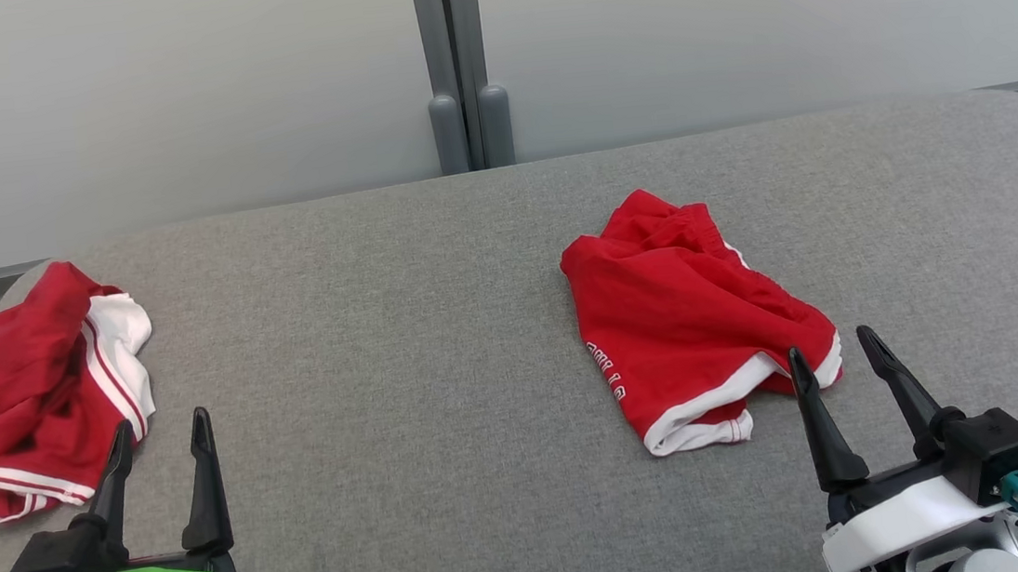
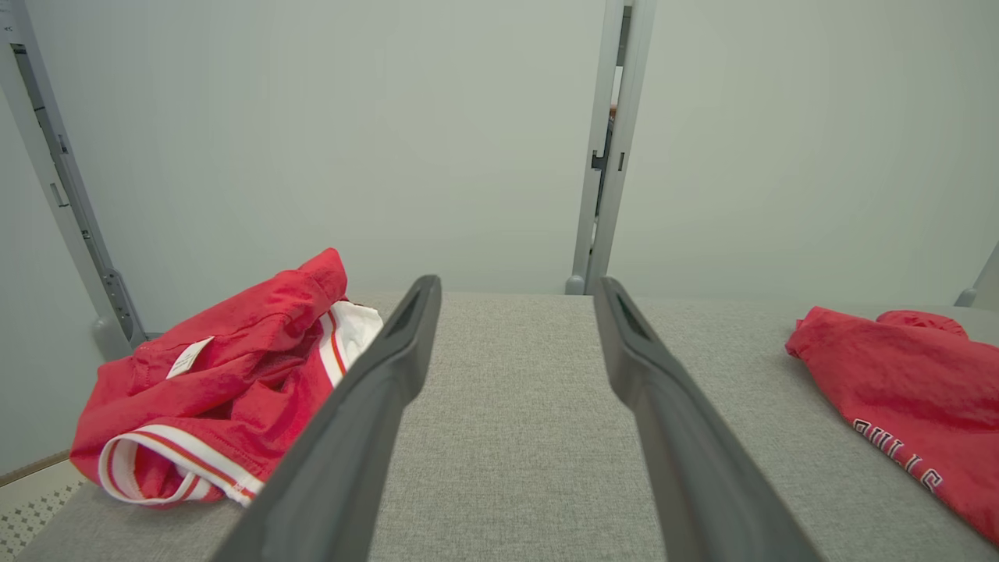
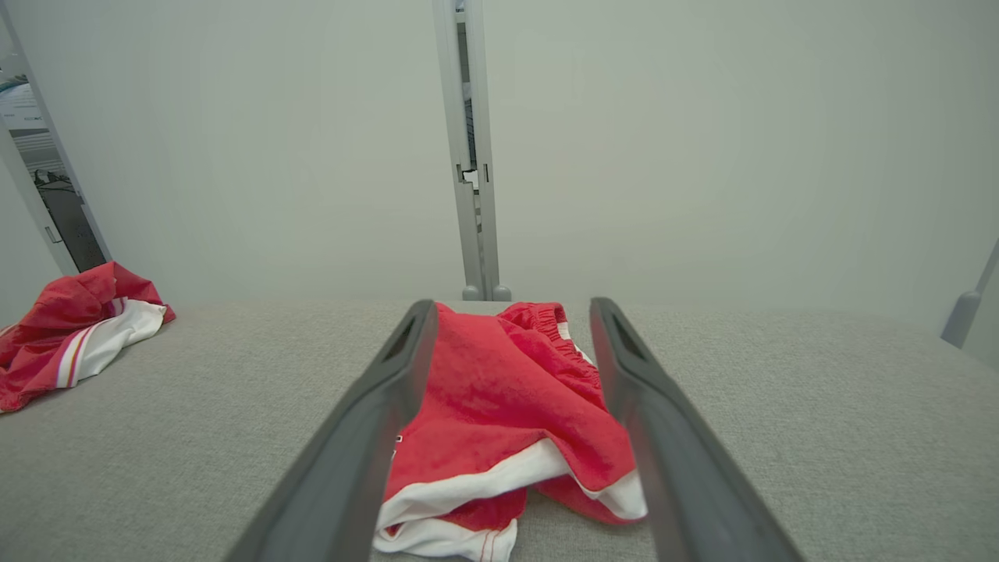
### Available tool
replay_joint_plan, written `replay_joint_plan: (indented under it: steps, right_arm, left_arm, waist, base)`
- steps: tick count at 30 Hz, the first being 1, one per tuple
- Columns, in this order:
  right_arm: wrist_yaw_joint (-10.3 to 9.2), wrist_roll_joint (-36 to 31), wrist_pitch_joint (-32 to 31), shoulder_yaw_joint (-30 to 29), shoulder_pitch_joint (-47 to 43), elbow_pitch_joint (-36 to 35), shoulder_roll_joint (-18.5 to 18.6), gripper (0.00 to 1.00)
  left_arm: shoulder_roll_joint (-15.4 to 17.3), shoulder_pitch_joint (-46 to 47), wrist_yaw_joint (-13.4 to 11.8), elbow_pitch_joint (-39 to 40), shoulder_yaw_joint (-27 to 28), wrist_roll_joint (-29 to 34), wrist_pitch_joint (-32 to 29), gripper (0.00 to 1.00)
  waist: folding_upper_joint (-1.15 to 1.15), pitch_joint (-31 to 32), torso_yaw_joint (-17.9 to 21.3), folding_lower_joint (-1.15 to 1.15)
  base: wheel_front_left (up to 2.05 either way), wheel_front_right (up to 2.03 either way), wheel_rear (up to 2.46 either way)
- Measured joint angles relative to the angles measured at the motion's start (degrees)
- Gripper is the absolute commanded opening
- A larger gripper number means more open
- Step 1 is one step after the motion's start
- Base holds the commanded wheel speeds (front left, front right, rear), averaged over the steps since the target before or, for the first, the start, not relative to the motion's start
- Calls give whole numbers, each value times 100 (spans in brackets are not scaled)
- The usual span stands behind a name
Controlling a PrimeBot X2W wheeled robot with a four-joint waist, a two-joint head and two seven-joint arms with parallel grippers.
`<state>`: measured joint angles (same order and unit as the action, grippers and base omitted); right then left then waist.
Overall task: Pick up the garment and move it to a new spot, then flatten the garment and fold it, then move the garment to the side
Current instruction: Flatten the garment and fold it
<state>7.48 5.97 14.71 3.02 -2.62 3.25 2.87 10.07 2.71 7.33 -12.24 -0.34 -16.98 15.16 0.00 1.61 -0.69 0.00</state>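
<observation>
A crumpled red garment (image 1: pixel 685 316) with white hems and white lettering lies right of centre on the grey padded table (image 1: pixel 403 352). My right gripper (image 1: pixel 833 353) stands open just in front of its near right corner, fingertips close to the white hem. In the right wrist view the garment (image 3: pixel 507 406) lies between and beyond the spread fingers (image 3: pixel 367 437). My left gripper (image 1: pixel 160 430) is open at the lower left, holding nothing; the left wrist view shows bare table between its fingers (image 2: pixel 367 406) and the garment (image 2: pixel 905 390) at the right.
A second red garment (image 1: pixel 24 389) with white striped trim and a white label lies bunched at the table's left edge, just left of my left gripper. It appears too in the left wrist view (image 2: pixel 218 390). Pale wall panels with a grey post (image 1: pixel 454 58) stand behind the table.
</observation>
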Motion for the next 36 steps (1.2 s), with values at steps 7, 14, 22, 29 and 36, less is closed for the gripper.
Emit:
replay_joint_plan:
  steps: [7,14,22,29,36]
  right_arm:
    - [0,8,0,-34,0,14,0,100]
    - [0,-116,-25,-83,325,133,62,100]
    - [0,-208,-129,-207,1263,956,575,100]
    - [0,-202,-56,-422,1939,2260,809,100]
    - [0,-152,5,-608,2415,3663,842,100]
  left_arm:
    - [-11,-1,0,8,4,0,0,100]
    - [-65,2,0,12,-14,0,0,100]
    - [-157,116,0,69,-136,13,0,100]
    - [-192,398,0,101,-254,15,0,100]
    - [-199,616,0,111,-359,9,-1,100]
  waist:
    - [0,-24,3,0]
    - [0,-74,-60,0]
    - [0,-309,-184,0]
    - [0,-688,-315,0]
    - [0,-994,-495,1]
  base:
    - [0,0,0]
    - [0,0,0]
    - [0,0,0]
    - [0,0,0]
    - [0,0,0]
